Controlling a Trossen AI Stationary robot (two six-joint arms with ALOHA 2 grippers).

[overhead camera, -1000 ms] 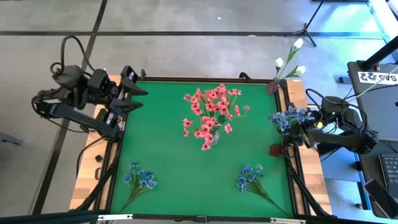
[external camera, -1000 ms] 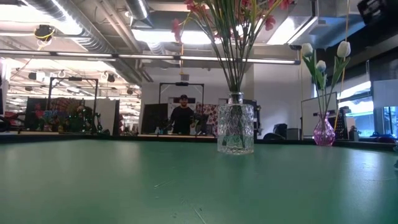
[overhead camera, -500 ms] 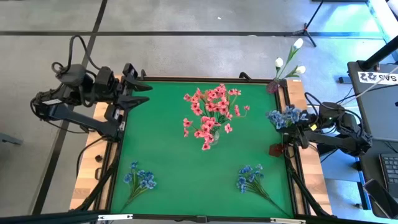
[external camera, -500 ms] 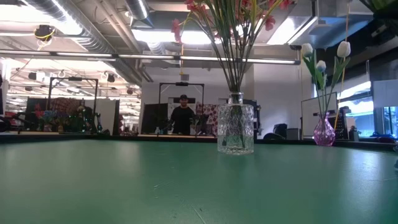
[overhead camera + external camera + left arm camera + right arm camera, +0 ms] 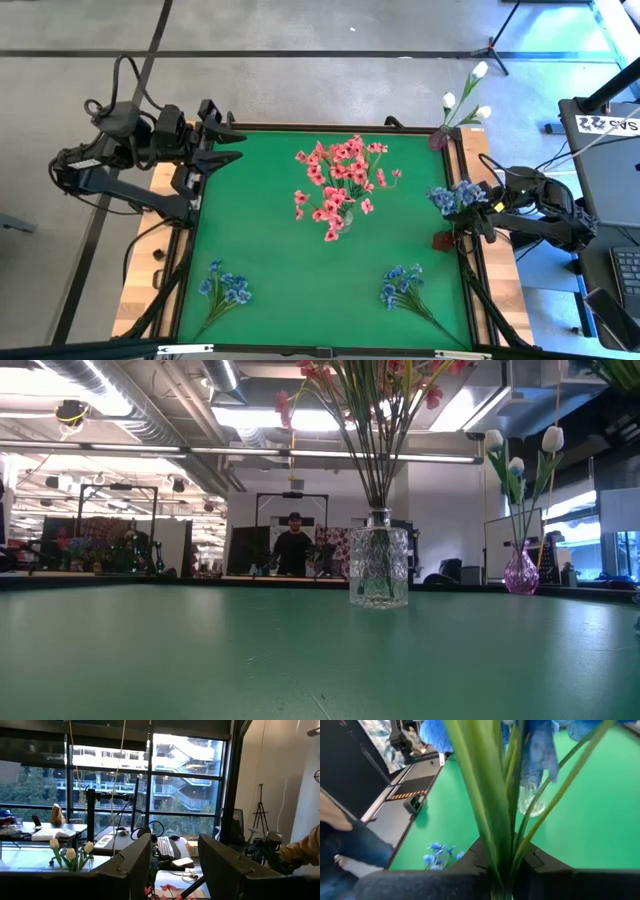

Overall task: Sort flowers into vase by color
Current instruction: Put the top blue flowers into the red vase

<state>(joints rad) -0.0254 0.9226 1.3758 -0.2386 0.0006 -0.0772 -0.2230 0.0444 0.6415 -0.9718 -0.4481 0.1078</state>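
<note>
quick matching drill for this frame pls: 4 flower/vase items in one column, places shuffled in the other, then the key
1. pink flowers
2. white buds
3. blue sprig held by the right gripper
4. blue sprigs lying flat

A. purple vase, far right corner
B. near side of the green mat
C. clear glass vase, mid-table
D. right edge, above a small red vase

Pairs: 1-C, 2-A, 3-D, 4-B

Open robotics lab: exposed ceiling ducts [image 5: 150, 420], strip lights, equipment racks [image 5: 110, 540], tall windows [image 5: 150, 785]

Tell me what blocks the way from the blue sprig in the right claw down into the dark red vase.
Nothing visible. The right claw holds the blue sprig just above the dark red vase.
</note>
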